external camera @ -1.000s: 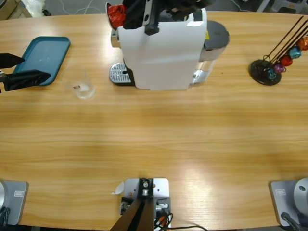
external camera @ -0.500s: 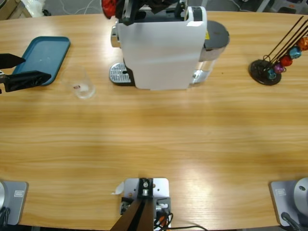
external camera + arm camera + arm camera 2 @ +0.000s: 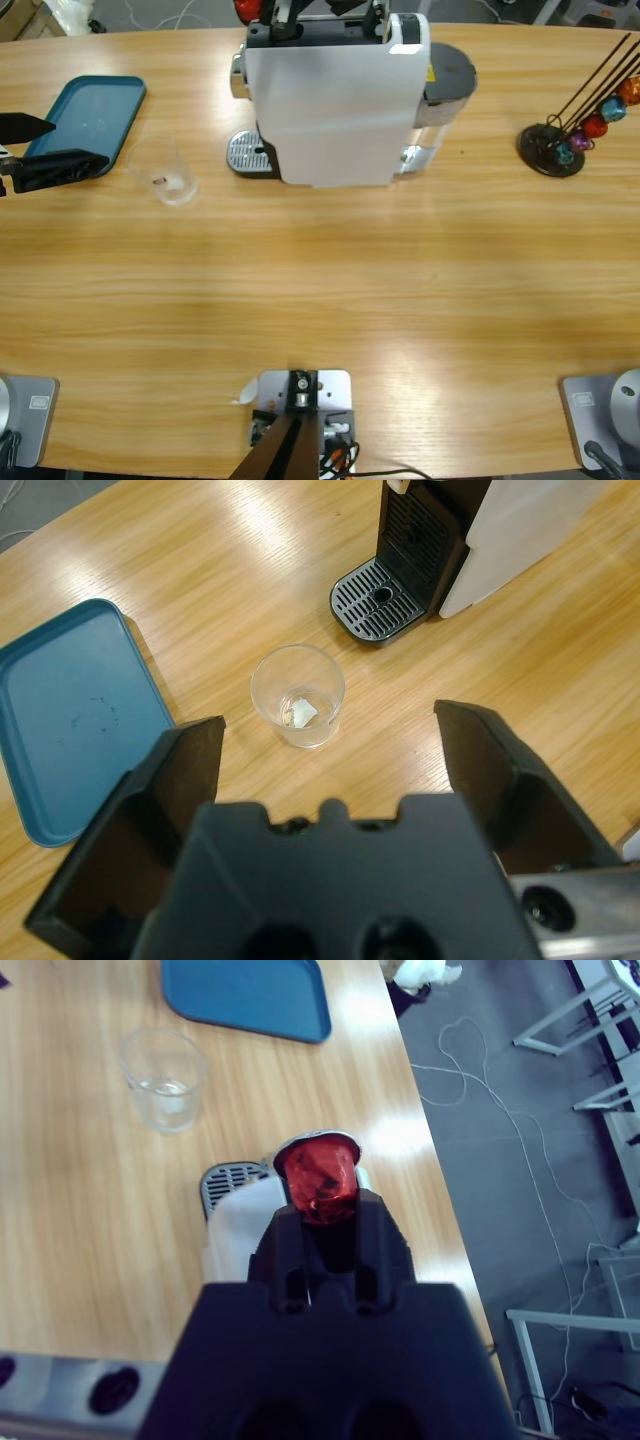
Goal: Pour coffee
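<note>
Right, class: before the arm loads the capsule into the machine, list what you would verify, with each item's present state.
1. Red capsule held in right tool: ok.
2. Capsule lined up over coffee machine slot: cannot tell.
3. Glass under the spout, on drip tray: not ok, it stands apart on the table.
4. Left tool open, facing the glass: ok.
5. Coffee in glass: not ok.

you will find no text, brand, number or sign that can be read. the coffee machine carries a small yellow label near its grey back part, too small to make out. the glass shows a pale patch inside, with no lettering visible.
</note>
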Action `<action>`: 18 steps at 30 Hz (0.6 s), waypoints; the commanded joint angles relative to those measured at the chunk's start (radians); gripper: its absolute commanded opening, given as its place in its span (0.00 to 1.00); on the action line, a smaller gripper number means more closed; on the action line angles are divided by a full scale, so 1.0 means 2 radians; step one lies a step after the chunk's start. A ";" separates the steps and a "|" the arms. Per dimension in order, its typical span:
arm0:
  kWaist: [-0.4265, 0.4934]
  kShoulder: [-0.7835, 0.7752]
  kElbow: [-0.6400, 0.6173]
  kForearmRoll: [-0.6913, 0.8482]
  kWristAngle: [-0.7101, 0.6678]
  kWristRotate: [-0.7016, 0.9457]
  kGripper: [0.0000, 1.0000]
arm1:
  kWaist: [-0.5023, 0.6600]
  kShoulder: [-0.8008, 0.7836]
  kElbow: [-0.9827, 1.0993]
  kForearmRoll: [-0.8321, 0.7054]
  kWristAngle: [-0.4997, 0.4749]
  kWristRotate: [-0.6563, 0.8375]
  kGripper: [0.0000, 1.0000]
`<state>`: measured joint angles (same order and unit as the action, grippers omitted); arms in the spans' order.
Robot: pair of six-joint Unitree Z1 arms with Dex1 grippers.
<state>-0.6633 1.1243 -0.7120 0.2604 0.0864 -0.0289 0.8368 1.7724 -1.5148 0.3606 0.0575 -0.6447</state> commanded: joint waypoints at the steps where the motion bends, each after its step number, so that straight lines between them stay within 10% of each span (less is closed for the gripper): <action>1: -0.006 0.013 0.016 -0.004 -0.005 0.004 0.91 | -0.010 0.029 0.014 -0.004 -0.012 -0.007 0.00; 18: -0.007 0.013 0.016 -0.004 -0.005 0.004 0.91 | -0.010 0.036 0.033 -0.005 -0.032 -0.004 0.00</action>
<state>-0.6644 1.1244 -0.7120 0.2604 0.0863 -0.0288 0.8268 1.7921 -1.4860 0.3605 0.0184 -0.6463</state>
